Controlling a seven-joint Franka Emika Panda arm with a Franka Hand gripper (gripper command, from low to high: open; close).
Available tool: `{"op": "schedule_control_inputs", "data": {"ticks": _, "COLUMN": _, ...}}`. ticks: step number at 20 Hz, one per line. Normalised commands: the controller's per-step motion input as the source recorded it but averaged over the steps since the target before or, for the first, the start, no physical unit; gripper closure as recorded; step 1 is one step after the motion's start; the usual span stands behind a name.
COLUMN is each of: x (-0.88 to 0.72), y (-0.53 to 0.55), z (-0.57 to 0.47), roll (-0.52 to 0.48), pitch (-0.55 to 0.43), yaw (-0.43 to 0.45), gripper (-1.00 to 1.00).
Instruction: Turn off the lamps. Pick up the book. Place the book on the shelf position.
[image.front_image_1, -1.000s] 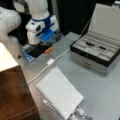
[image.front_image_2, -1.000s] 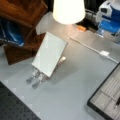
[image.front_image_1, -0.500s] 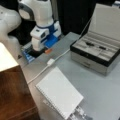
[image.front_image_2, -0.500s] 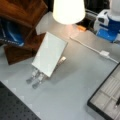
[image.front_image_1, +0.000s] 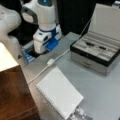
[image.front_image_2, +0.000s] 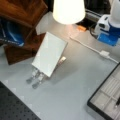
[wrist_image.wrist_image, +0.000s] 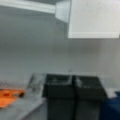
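Well apart fr pincer (wrist_image.wrist_image: 75, 91): book (image.front_image_1: 60, 92)

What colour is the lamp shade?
Creamy white and glowing, best seen in a front view: the lamp shade.

Quick headcount of what's on the grey table (image.front_image_1: 105, 95): one spiral notebook, aka the book (image.front_image_1: 60, 92), lying near the table's edge next to the wooden furniture. One lamp (image.front_image_2: 68, 10), and it's glowing. One grey open case (image.front_image_1: 96, 56) with a raised lid at the far corner, and I count two small dark items in its trays, can't tell what they are. One white cable (image.front_image_1: 60, 55) with one inline switch block (image.front_image_1: 50, 61) on it. One piece of dark reddish-brown wooden furniture (image.front_image_1: 13, 97). One white robot arm (image.front_image_1: 41, 15), carrying one gripper (wrist_image.wrist_image: 74, 86) with two dark fingers (wrist_image.wrist_image: 58, 90). One orange thing (image.front_image_2: 81, 28) by the lamp base.
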Motion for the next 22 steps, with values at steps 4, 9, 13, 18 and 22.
{"op": "schedule_control_inputs", "data": {"ticks": 4, "x": -0.5, "y": -0.16, "z": -0.52, "roll": 0.109, "pitch": -0.389, "yaw": 0.099, "gripper": 1.0}}
{"op": "schedule_control_inputs", "data": {"ticks": 9, "x": -0.53, "y": -0.22, "z": -0.47, "roll": 0.111, "pitch": -0.422, "yaw": 0.1, "gripper": 1.0}}
{"op": "schedule_control_inputs", "data": {"ticks": 13, "x": -0.57, "y": -0.26, "z": -0.44, "roll": 0.116, "pitch": -0.461, "yaw": 0.102, "gripper": 1.0}}
{"op": "schedule_control_inputs", "data": {"ticks": 18, "x": -0.62, "y": -0.25, "z": -0.44, "roll": 0.123, "pitch": -0.479, "yaw": 0.085, "gripper": 1.0}}
{"op": "schedule_control_inputs", "data": {"ticks": 22, "x": -0.65, "y": -0.27, "z": -0.45, "roll": 0.122, "pitch": -0.497, "yaw": 0.08, "gripper": 1.0}}
